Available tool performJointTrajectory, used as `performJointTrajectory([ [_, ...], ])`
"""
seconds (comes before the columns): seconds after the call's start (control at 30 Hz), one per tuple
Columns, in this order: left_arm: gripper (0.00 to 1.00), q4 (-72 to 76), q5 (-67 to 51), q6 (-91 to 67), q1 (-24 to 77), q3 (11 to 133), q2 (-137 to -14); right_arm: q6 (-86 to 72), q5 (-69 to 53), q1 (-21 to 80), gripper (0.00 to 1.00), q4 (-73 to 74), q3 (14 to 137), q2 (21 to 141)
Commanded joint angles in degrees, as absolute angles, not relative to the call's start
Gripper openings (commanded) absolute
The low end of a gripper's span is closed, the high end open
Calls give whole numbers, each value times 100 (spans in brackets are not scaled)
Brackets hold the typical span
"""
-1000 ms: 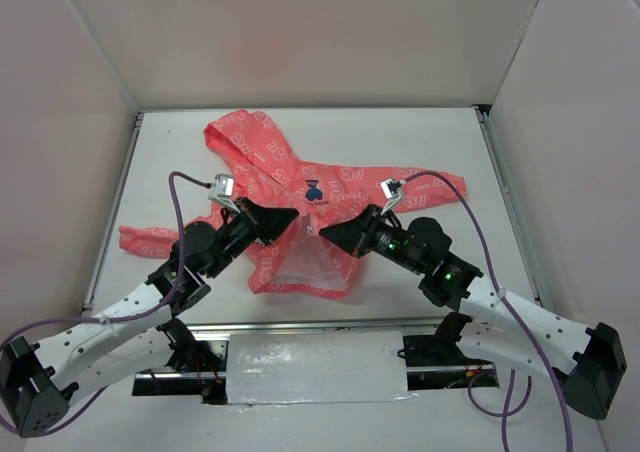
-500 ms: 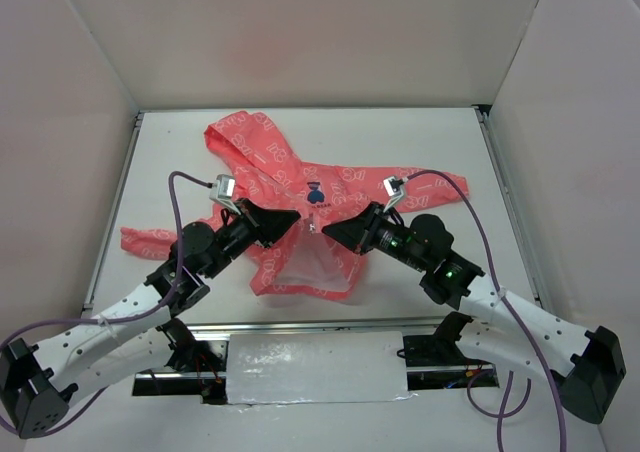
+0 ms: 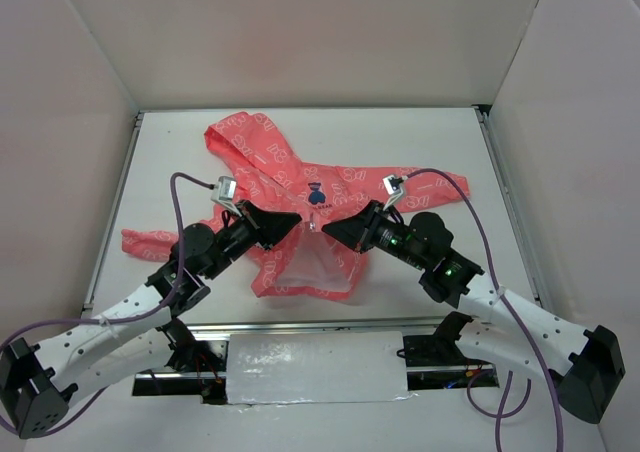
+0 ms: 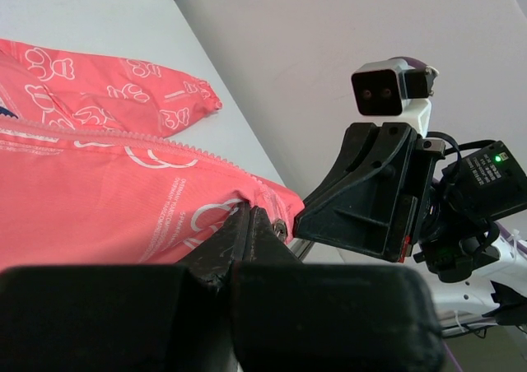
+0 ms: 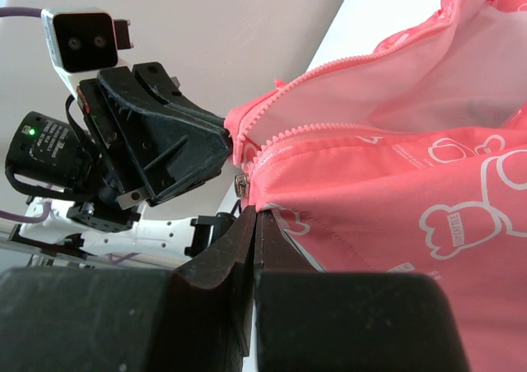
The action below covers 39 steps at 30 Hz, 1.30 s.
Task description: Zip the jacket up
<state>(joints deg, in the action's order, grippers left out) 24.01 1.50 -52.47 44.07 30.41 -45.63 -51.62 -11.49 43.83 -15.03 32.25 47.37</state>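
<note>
Jacket (image 3: 270,157) flat on the table (image 3: 420,142), pinched at its front opening

Lies front up mid-table; points hood toward the far left corner, hem toward the arms, sleeves spread sideways; left gripper (image 3: 297,217) fully closed on one zip edge; right gripper (image 3: 324,227) fully closed on the facing edge, beside the zipper pull (image 5: 240,183); gapes open at the lower front.

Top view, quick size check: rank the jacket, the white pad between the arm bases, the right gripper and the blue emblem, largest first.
1. jacket
2. white pad, though it sits nearer the camera
3. right gripper
4. blue emblem, clearly the smallest
</note>
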Motion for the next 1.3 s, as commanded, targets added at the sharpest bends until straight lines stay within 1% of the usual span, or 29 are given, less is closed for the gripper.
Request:
performJointTrajectory([
  [0.0, 0, 2883, 53, -5203, 4430, 3024, -4562, -5150, -1222, 4333, 0, -1731, 3533, 4711],
  [0.87, 0, 3375, -53, -5546, 4430, 2795, -4720, -5300, -1195, 4272, 0, -1925, 3480, 4781],
  [1.27, 0, 3700, -123, -5818, 4438, 2637, -4711, -5405, -853, 4271, 0, -2021, 3322, 4755],
])
